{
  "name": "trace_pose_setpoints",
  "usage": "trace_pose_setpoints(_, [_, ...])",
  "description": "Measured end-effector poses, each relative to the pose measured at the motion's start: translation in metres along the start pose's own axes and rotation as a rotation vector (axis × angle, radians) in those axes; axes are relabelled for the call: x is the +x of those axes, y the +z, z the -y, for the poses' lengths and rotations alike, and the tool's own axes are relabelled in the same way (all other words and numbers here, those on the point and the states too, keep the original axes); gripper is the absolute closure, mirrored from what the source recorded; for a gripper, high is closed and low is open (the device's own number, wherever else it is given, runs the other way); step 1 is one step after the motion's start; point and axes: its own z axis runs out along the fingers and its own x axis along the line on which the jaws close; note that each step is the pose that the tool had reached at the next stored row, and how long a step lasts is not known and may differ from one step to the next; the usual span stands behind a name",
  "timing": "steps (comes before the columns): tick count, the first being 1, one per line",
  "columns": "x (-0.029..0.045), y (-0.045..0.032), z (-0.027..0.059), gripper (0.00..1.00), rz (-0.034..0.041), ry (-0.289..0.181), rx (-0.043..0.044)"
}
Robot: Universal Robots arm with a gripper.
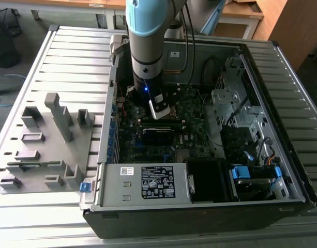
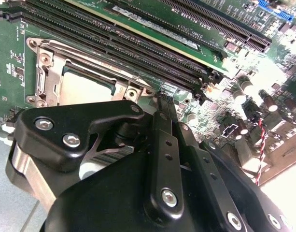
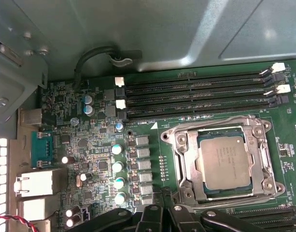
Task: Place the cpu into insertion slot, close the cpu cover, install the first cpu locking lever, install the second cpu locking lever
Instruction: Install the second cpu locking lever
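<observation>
Memory slots (image 3: pixel 196 99) flank the seated cpu (image 3: pixel 221 161); claw (image 3: pixel 163 193) clenched, empty.

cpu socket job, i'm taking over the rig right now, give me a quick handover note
Gripper: low over the motherboard beside the socket, holding nothing that shows; whether the jaws are open or shut cannot be told.
CPU: seated flat in the socket, silver top showing in both wrist views.
CPU cover: silvery frame lying down around the chip, so it looks closed.
Done: CPU placed, cover apparently down.
Left: both locking levers; their state cannot be told from these views, so check them first.
</observation>
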Motion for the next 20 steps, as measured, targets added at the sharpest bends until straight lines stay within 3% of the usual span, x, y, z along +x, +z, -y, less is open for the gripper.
trace_pose_setpoints(7, [0.0008, 0.0003, -0.0006, 0.9, -0.0003, 0.0, -0.0035])
trace_pose_setpoints(12, [0.0015, 0.0006, -0.0019, 0.9, -0.0015, 0.0, -0.0139])
trace_pose_setpoints(16, [0.0015, 0.0006, -0.002, 0.9, -0.0016, 0.001, -0.0149])
trace_pose_setpoints(20, [0.0013, -0.0124, -0.0045, 0.9, -0.0016, 0.001, -0.0152])
